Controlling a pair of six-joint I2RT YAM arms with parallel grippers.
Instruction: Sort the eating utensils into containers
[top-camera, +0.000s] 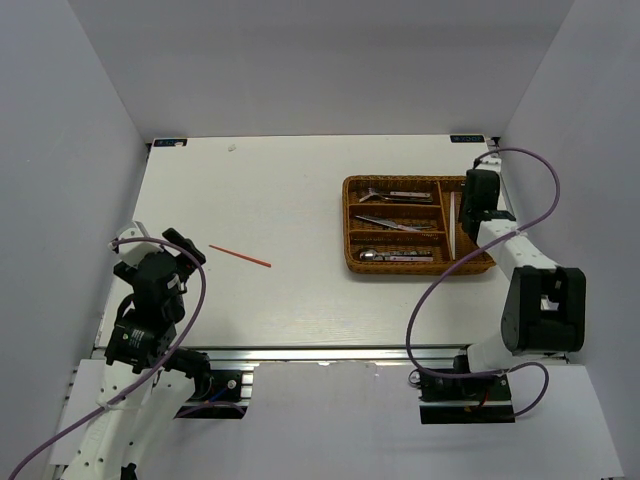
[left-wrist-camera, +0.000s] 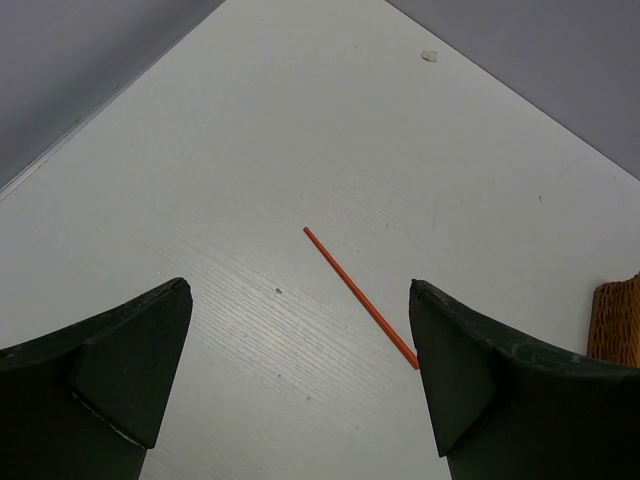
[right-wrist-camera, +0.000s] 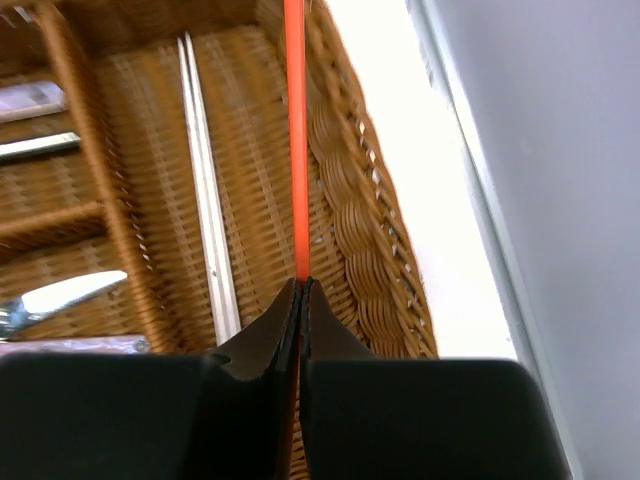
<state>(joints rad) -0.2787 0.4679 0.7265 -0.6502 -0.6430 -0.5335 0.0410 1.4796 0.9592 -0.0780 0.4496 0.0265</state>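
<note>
The brown wicker cutlery tray (top-camera: 349, 215) sits at the right of the table. Its three long sections hold metal utensils (top-camera: 400, 196); the narrow cross section holds two white chopsticks (top-camera: 452, 222), also in the right wrist view (right-wrist-camera: 203, 180). My right gripper (right-wrist-camera: 302, 285) is shut on a red chopstick (right-wrist-camera: 295, 130) and holds it over the narrow section (right-wrist-camera: 250, 170), near the tray's right rim (right-wrist-camera: 360, 240). A second red chopstick (top-camera: 240, 256) lies on the table at the left, also in the left wrist view (left-wrist-camera: 360, 297). My left gripper (left-wrist-camera: 300, 340) is open, above the table just before it.
White table (top-camera: 270, 190) enclosed by grey walls on three sides. A small white speck (left-wrist-camera: 429, 56) lies near the far edge. The tray's corner (left-wrist-camera: 618, 320) shows at the right edge of the left wrist view.
</note>
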